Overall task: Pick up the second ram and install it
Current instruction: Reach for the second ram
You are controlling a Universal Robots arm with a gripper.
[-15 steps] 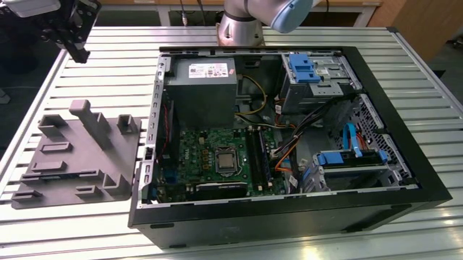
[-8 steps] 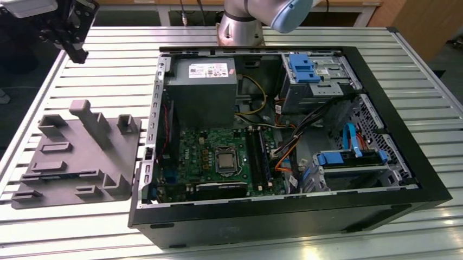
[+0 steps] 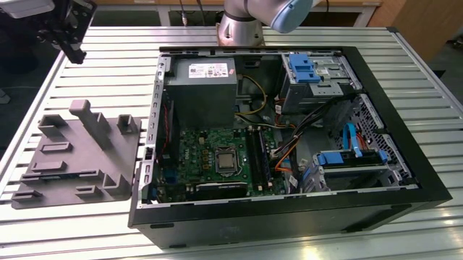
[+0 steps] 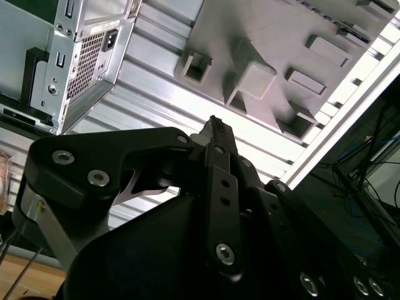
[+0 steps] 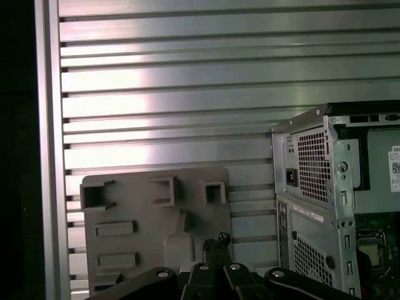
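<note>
Over the table's (image 3: 101, 81) far corner, at the exterior view's left, our gripper (image 3: 75, 53) hangs with its jaws seemingly drawn together and nothing in them. What we take for the ram (image 3: 62, 174), a thin strip, lies in the tray (image 3: 43, 192) by the table's edge on that same side, just beside the case (image 3: 289, 216). We cannot be sure of it. To grasp it well, we judge we should open wide, square up to its long edges and take it mid-length, clear of the tray's posts.
</note>
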